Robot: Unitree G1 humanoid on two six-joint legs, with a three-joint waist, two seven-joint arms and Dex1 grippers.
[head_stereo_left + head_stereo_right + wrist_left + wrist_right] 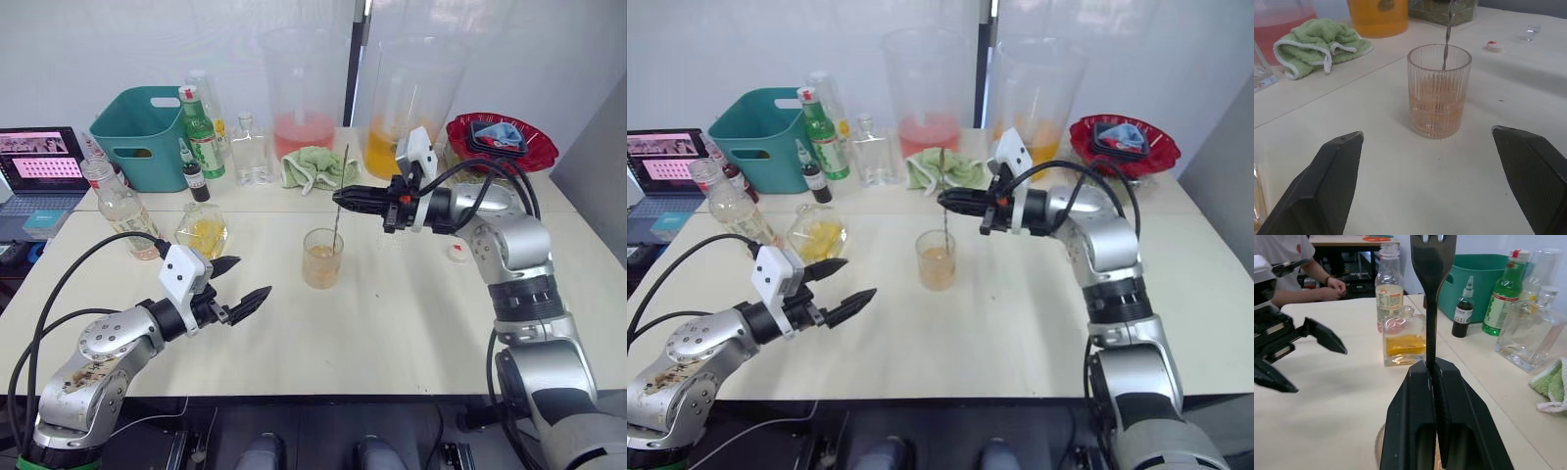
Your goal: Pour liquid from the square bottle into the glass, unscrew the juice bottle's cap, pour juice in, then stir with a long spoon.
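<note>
A ribbed glass (322,258) holding pale orange liquid stands mid-table. My right gripper (338,199) hovers just above it, shut on the long spoon (337,223), whose lower end dips into the glass. To the glass's left is the square bottle (202,230) with yellow liquid. Further left stands the plastic juice bottle (120,206), its neck open. A small white and red cap (457,252) lies on the table to the right of the glass. My left gripper (253,277) is open and empty, low over the table, front-left of the glass.
Along the back stand a teal basket (147,132), a green bottle (202,132), a small dark dropper bottle (196,178), a clear empty bottle (250,152), a green cloth (315,166), two large pitchers (304,93) and a red bowl (502,142). A laptop (39,162) sits far left.
</note>
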